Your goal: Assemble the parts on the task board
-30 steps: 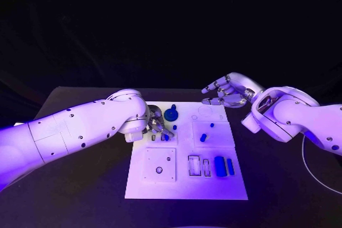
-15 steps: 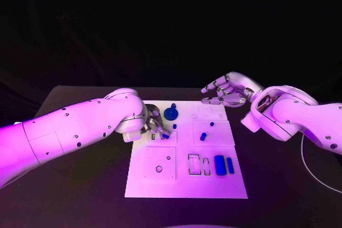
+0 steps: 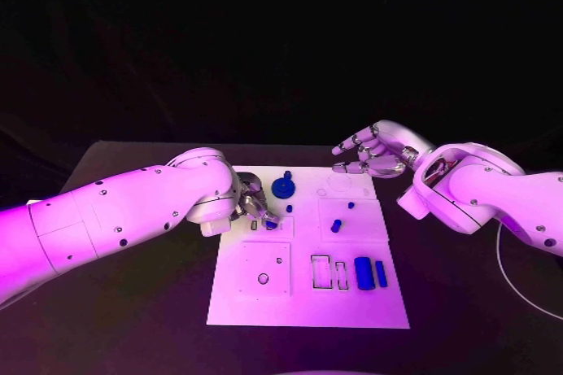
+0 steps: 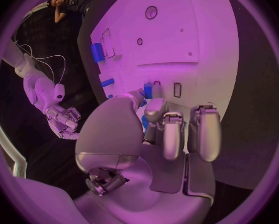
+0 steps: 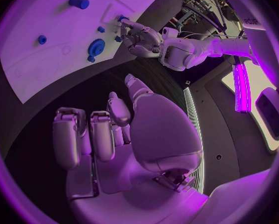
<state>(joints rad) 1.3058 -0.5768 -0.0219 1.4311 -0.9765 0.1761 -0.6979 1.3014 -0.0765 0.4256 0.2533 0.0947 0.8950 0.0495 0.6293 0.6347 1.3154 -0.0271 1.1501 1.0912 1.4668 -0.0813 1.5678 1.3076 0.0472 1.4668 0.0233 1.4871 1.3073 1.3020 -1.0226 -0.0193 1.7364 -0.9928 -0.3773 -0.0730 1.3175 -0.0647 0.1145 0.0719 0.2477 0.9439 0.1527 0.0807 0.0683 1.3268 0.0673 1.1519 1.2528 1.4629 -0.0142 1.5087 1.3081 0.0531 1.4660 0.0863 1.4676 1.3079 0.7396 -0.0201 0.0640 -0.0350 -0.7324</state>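
Note:
The white task board (image 3: 307, 298) lies mid-table. My left hand (image 3: 254, 206) is low over its left side, thumb and a fingertip pinching a small blue part (image 4: 148, 90) beside narrow slots (image 4: 176, 89). A blue gear (image 3: 283, 185) stands just beyond that hand, with a small blue peg (image 3: 289, 207) near it. Another blue peg (image 3: 336, 225) stands in the right middle panel. Two blue blocks (image 3: 363, 272) lie near the board's right edge. My right hand (image 3: 376, 153) hovers above the board's far right corner, fingers loosely apart and holding nothing.
A square panel with a small hole (image 3: 263, 278) sits at the board's near left, and empty rectangular slots (image 3: 320, 271) lie beside the blue blocks. Black table (image 3: 141, 310) surrounds the board. In the right wrist view the gear (image 5: 96, 47) lies by my left hand (image 5: 139, 37).

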